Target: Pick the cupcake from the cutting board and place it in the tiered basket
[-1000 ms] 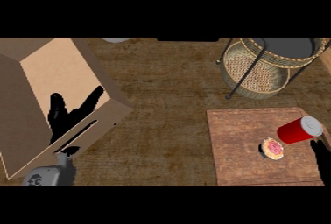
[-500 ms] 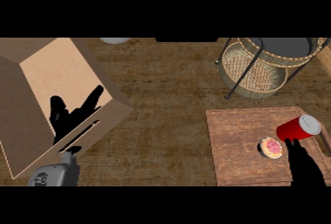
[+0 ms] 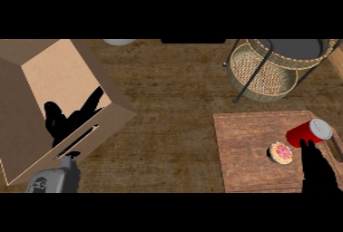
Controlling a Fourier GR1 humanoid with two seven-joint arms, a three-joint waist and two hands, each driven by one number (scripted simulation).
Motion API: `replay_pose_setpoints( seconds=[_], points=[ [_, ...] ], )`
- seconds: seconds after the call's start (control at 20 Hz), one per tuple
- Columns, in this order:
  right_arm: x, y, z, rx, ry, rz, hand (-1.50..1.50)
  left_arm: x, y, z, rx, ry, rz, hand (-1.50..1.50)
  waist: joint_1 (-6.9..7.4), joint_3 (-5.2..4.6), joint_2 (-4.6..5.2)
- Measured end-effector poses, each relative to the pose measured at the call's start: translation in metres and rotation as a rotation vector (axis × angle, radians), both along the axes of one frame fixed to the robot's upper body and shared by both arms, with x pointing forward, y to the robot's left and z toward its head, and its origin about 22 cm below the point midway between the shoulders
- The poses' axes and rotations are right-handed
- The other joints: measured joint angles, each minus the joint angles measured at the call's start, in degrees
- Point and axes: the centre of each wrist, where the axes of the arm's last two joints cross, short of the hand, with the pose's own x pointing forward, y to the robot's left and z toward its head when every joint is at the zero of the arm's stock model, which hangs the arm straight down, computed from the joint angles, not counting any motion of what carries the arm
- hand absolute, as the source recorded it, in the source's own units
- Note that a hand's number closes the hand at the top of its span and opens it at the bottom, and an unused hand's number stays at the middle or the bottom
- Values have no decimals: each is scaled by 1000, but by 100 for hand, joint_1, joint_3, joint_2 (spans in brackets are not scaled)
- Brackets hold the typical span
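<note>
A small cupcake [image 3: 281, 152] with pink-and-yellow topping sits on the wooden cutting board [image 3: 251, 145] at the lower right. My right hand [image 3: 315, 165] rises from the lower edge just right of the cupcake, fingers straight and pointing up, fingertips close to a red can [image 3: 309, 132]; it holds nothing. The tiered basket [image 3: 268, 68], wicker with a black metal frame, stands at the upper right beyond the board. My left hand [image 3: 67, 118] shows at the left reaching into a cardboard box, fingers spread and relaxed.
A large open cardboard box [image 3: 47, 104] fills the left side. The red can stands upright on the board, next to the cupcake. A grey round object [image 3: 120, 41] peeks in at the top edge. Brown countertop [image 3: 174, 118] spans the middle.
My right hand has come up from the lower right edge and shifted left toward the cupcake. The left hand and the objects have stayed put.
</note>
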Motion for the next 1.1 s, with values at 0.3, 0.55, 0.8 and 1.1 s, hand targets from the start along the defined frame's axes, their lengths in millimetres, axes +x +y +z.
replay_pose_setpoints(
  seconds=[0.3,0.55,0.8,1.1],
  points=[
    [7,-5,-8,13,-20,-5,-150,-3,0,1,-8,-24,32,0,7,-1,3],
    [13,-11,-19,34,-28,-8,-150,-3,-1,2,-3,-24,39,0,7,1,2],
    [23,-25,-26,53,-33,-15,-150,1,4,1,-2,-46,36,0,7,3,-10],
    [31,-30,-41,76,-23,-15,-150,2,4,4,-1,-44,44,0,1,-37,-23]
  ],
)
